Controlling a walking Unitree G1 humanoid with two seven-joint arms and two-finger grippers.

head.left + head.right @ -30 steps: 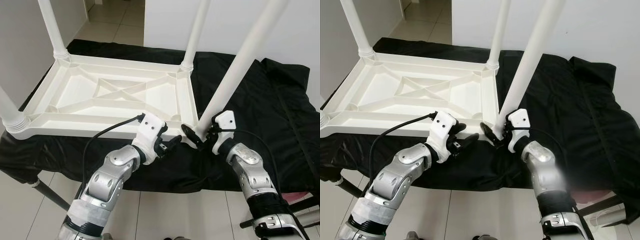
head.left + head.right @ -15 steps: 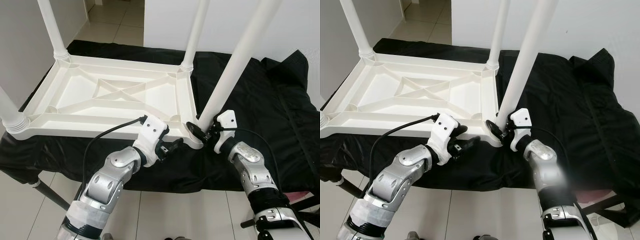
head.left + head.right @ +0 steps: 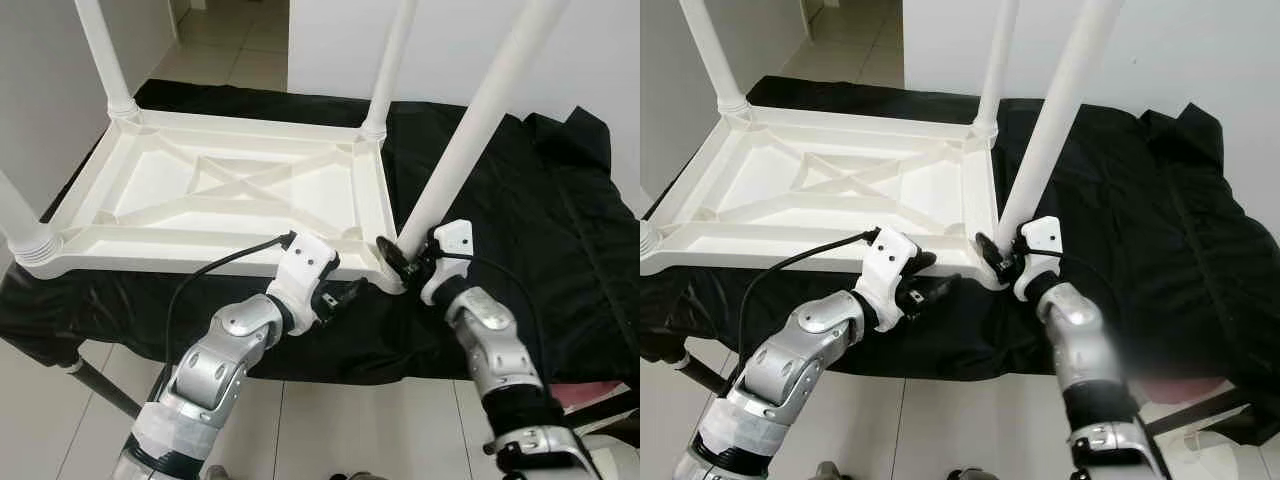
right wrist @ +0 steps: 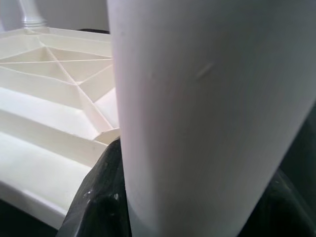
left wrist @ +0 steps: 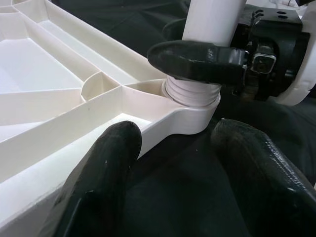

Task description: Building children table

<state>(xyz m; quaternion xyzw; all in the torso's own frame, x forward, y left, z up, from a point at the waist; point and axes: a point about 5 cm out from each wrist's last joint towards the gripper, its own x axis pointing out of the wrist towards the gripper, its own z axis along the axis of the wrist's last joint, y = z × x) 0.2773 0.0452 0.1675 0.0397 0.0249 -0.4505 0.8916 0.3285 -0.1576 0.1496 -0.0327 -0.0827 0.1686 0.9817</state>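
Observation:
A white plastic tabletop (image 3: 230, 190) lies upside down on a black cloth. My right gripper (image 3: 405, 262) is shut on the base of a loose white leg (image 3: 470, 140), which leans to the right. The leg's threaded end sits in the near right corner socket (image 5: 192, 106). In the right wrist view the leg (image 4: 207, 98) stands between both black fingers (image 4: 98, 197). My left gripper (image 3: 340, 295) is open just before that corner. One of its fingers (image 5: 98, 187) lies against the tabletop's rim and the other rests over the cloth.
Three legs stand fitted: far left (image 3: 105, 60), far right (image 3: 390, 70) and near left (image 3: 20, 225). The black cloth (image 3: 520, 230) spreads out to the right. Tiled floor (image 3: 330, 420) lies below, with a dark stand leg (image 3: 100, 385) underneath and white walls behind.
My right gripper has turned and shifted slightly, with the leg's base still at the corner socket. The left gripper has crept slightly toward the corner.

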